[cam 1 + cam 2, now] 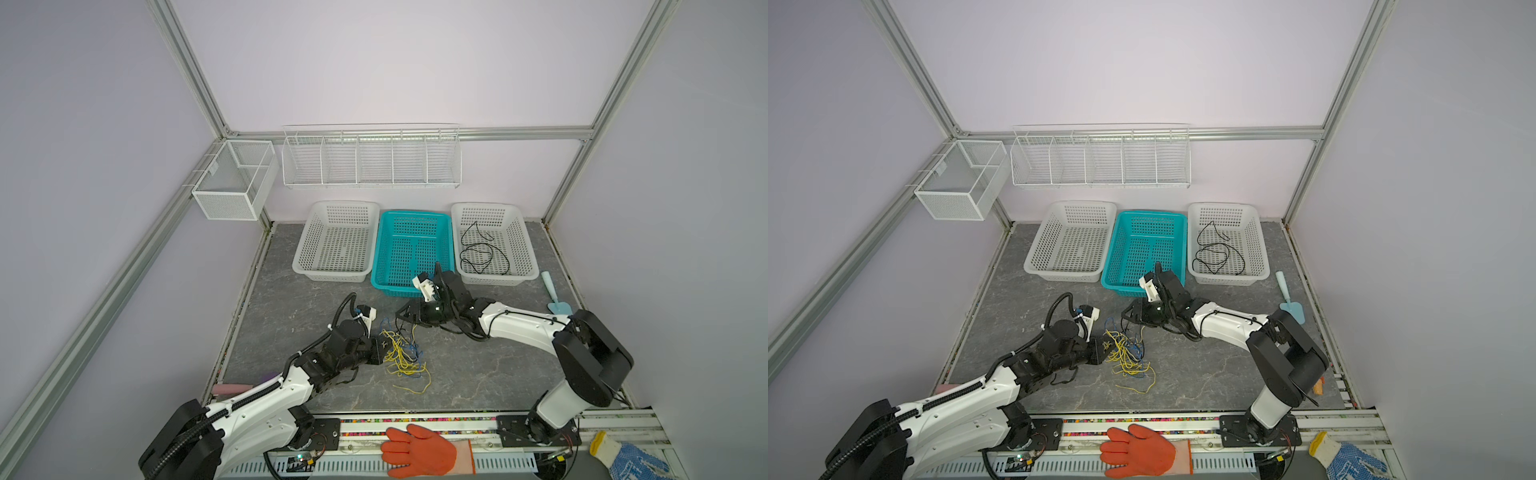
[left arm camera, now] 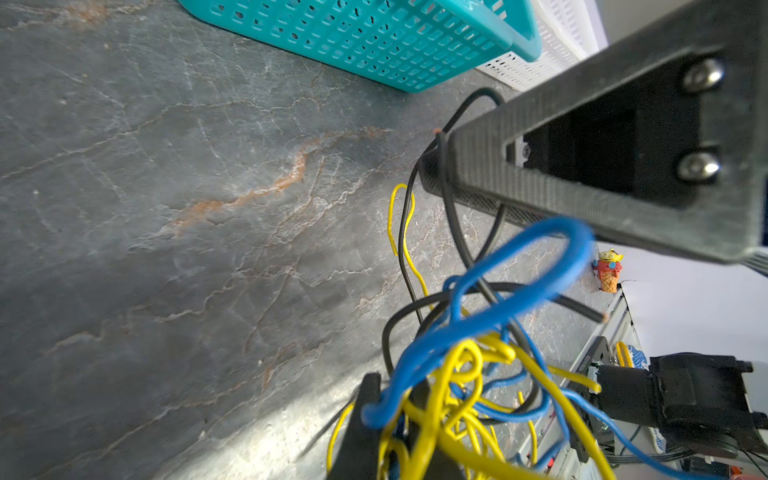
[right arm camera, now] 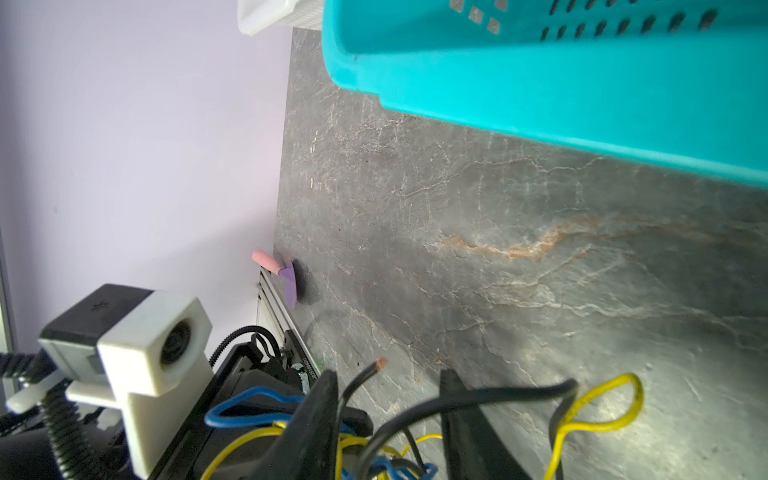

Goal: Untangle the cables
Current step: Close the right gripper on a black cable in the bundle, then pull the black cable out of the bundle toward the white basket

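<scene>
A tangle of thin yellow, blue and black cables [image 1: 402, 356] [image 1: 1128, 358] lies mid-table. My left gripper [image 1: 380, 347] [image 2: 395, 419] is shut on the tangle's left side, and yellow and blue loops [image 2: 465, 374] crowd its jaws. My right gripper [image 1: 405, 318] [image 3: 386, 419] is at the tangle's far edge, jaws apart. A black cable [image 3: 478, 399] runs across the gap between its fingers [image 3: 316, 415], with a bare copper end poking up. Another black cable [image 1: 484, 253] lies coiled in the right white basket [image 1: 525, 241].
A teal basket [image 1: 386, 249] stands just behind the right gripper, with a white basket [image 1: 307, 245] to its left. A teal trowel [image 1: 555, 295] lies at the right edge and a pink-handled one [image 1: 232, 389] at the left. Orange glove [image 1: 419, 451] on the front rail.
</scene>
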